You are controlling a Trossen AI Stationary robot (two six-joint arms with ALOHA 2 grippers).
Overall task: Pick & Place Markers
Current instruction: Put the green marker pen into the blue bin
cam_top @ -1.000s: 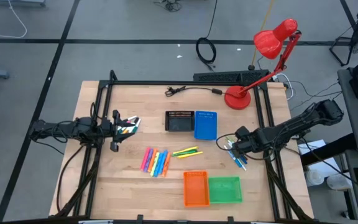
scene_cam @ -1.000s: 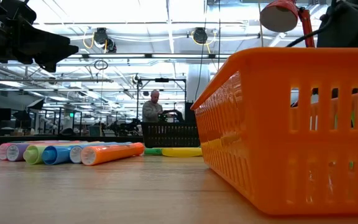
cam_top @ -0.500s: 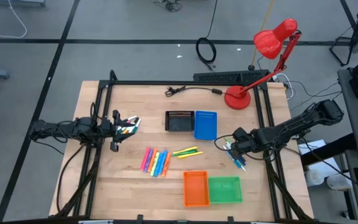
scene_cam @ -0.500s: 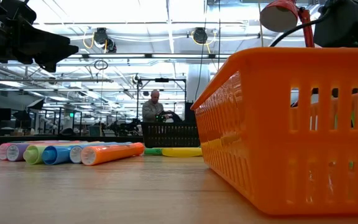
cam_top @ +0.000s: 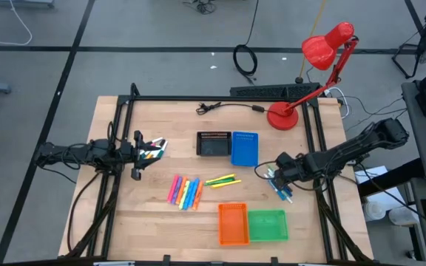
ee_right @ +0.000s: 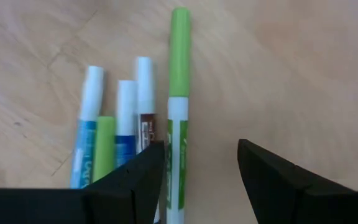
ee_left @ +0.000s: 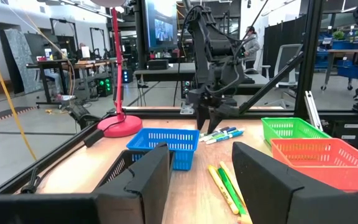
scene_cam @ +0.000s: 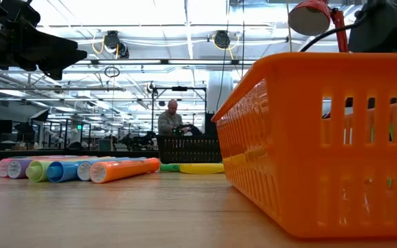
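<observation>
Several white-bodied markers [ee_right: 138,106] with blue and green caps lie side by side on the table near its right edge [cam_top: 282,188]. My right gripper [ee_right: 201,180] hangs open over them, pointing steeply down. A green-capped marker [ee_right: 179,74] lies just inside one finger; whether it touches, I cannot tell. Several pink, orange and blue markers [cam_top: 186,192] lie mid-table, with yellow and green ones [cam_top: 222,180] beside them. My left gripper [ee_left: 201,180] waits open and level at the left edge [cam_top: 152,148]. Some coloured markers show by its tips in the high view.
A black tray [cam_top: 213,144] and a blue tray [cam_top: 245,148] stand at the middle back. An orange tray [cam_top: 233,223] and a green tray [cam_top: 267,225] stand near the front edge. A red desk lamp [cam_top: 283,117] stands at the back right. A black frame rims the table.
My right gripper has tipped a little over the white-bodied markers, its tip shifting slightly toward the table's left. The markers lie as before.
</observation>
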